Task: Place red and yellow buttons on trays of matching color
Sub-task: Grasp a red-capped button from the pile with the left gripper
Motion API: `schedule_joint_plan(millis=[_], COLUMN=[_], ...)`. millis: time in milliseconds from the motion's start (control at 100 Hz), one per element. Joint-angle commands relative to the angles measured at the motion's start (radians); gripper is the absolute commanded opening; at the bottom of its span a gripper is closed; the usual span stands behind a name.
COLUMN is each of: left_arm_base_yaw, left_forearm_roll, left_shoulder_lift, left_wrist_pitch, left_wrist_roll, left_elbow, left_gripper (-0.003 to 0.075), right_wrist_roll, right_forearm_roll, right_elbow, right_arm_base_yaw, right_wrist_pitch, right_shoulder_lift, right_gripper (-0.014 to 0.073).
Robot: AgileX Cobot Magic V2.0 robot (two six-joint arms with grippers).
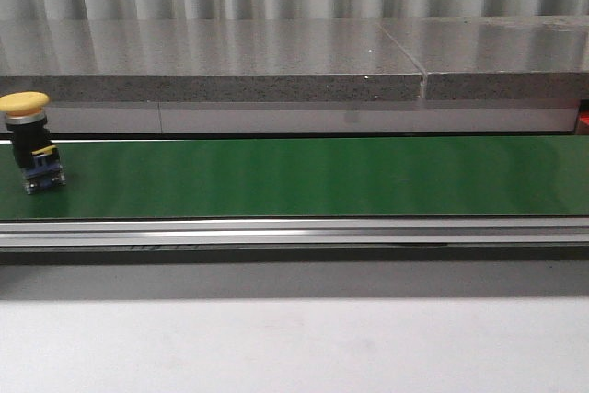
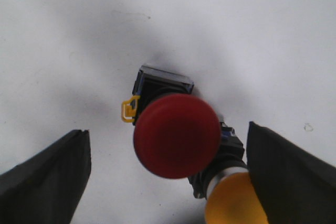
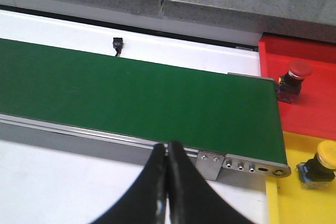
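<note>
Front view is showing a yellow button point(image 1: 26, 140) standing at nine o'clock on the green belt point(image 1: 313, 177). My left claw point(image 2: 168, 174) is hanging wide over a red button point(image 2: 176, 135), a second yellow button point(image 2: 234, 203) touching it at five o'clock. My right claw point(image 3: 167, 182) is pressing together, empty, with one button sitting in the red tray point(image 3: 310, 108) and another in the yellow tray point(image 3: 294, 203).

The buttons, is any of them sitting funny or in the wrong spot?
Nothing stands out. The red button sits upright on the red tray, the yellow button on the yellow tray.
</note>
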Motion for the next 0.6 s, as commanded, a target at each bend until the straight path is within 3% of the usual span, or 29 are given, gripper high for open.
schedule_joint_plan(millis=[0,330,590], left_arm_base_yaw=[0.003,0.022,0.027], left_forearm_roll=[-0.004,-0.016,-0.02], left_shoulder_lift=[-0.049,-0.038,-0.031], left_wrist_pitch=[-0.028,-0.057,-0.054], left_wrist_roll=[-0.014,-0.031,-0.031], left_elbow=[-0.031,-0.031,-0.031], left_gripper=[0.0587,0.0579,0.0466], right_wrist_roll=[-0.012,-0.012,-0.012], right_forearm_roll=[0.005,0.005,0.005], right_elbow=[-0.021,-0.021,-0.021], right_arm_base_yaw=[-0.002,-0.002,-0.002], right_wrist_pitch=[-0.069,-0.069,-0.069], right_shoulder_lift=[0.007,0.007,0.007], right_gripper=[-0.005,-0.005,-0.005])
